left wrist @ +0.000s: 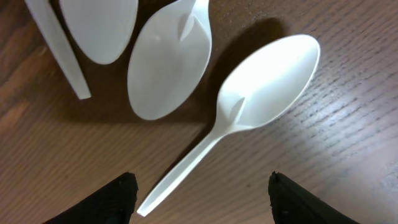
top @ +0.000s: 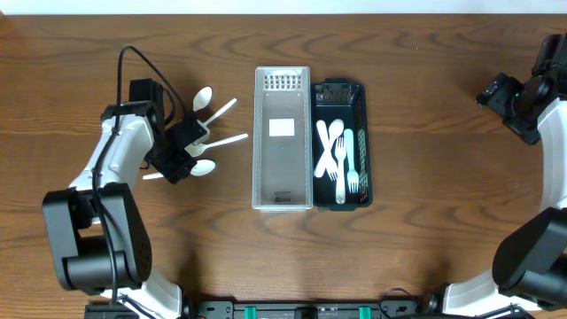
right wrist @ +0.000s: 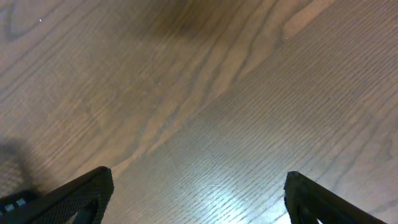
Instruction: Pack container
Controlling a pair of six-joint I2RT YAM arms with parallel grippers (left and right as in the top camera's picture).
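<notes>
Several white plastic spoons (top: 204,97) lie on the wooden table at the left. In the left wrist view one spoon (left wrist: 267,81) lies diagonally, its handle tip ending between my fingers; two more spoon bowls (left wrist: 168,68) lie beside it. My left gripper (top: 182,149) hovers over them, open and empty (left wrist: 202,199). A clear empty container (top: 283,190) stands at the centre. Next to it a dark tray (top: 361,93) holds white forks (top: 352,164) and other cutlery. My right gripper (top: 498,94) is far right, open and empty over bare wood (right wrist: 199,199).
The clear container and the dark tray stand side by side and touch. The table's far edge runs along the top of the overhead view. The left arm's black cable (top: 133,62) loops above the spoons.
</notes>
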